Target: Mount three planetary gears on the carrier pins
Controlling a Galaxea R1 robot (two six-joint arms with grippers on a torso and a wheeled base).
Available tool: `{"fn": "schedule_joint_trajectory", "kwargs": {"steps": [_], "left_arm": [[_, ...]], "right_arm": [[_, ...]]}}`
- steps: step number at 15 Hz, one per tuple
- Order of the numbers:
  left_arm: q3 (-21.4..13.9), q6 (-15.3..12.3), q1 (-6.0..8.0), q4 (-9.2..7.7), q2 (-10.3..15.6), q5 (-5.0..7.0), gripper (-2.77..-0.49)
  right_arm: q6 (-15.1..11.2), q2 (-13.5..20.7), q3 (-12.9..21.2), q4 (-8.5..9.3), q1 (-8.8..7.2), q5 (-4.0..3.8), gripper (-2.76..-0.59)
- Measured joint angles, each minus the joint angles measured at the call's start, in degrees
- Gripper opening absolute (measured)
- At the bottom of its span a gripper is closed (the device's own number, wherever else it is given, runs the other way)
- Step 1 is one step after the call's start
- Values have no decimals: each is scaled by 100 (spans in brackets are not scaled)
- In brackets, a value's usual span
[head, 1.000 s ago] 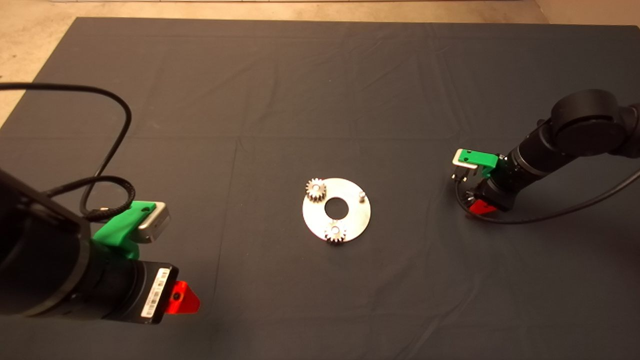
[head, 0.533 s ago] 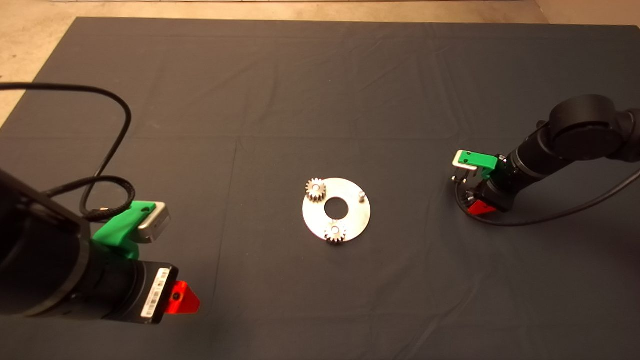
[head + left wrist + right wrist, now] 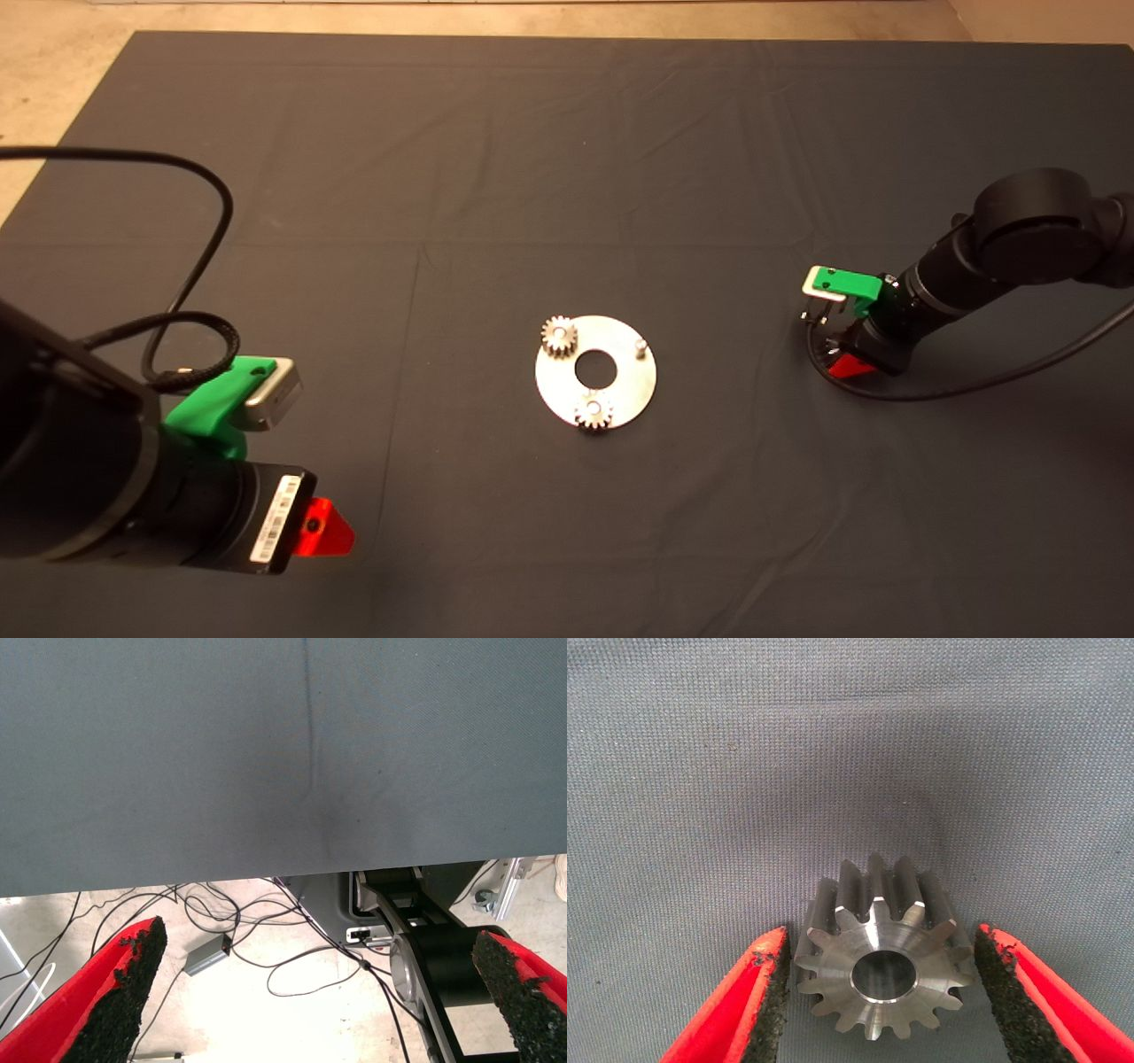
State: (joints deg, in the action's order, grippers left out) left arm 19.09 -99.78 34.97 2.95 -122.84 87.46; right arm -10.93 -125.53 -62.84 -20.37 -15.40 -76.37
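Right gripper (image 3: pixel 877 992) has lowered around toothed silvery gear (image 3: pixel 879 961).

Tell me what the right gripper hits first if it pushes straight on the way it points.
Probably the mat: the right gripper already straddles the third gear, fingers apart at its sides.
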Motion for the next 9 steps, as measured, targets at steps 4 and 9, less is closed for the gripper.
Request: {"fn": "schedule_joint_trajectory", "kwargs": {"steps": [4,9], "left_arm": [[0,0,0,-1,2,0,-77],[0,0,0,-1,2,0,-77]], "right_arm": [[0,0,0,0,0,0,-205],[-2,0,1,0,0,0,-219]]}}
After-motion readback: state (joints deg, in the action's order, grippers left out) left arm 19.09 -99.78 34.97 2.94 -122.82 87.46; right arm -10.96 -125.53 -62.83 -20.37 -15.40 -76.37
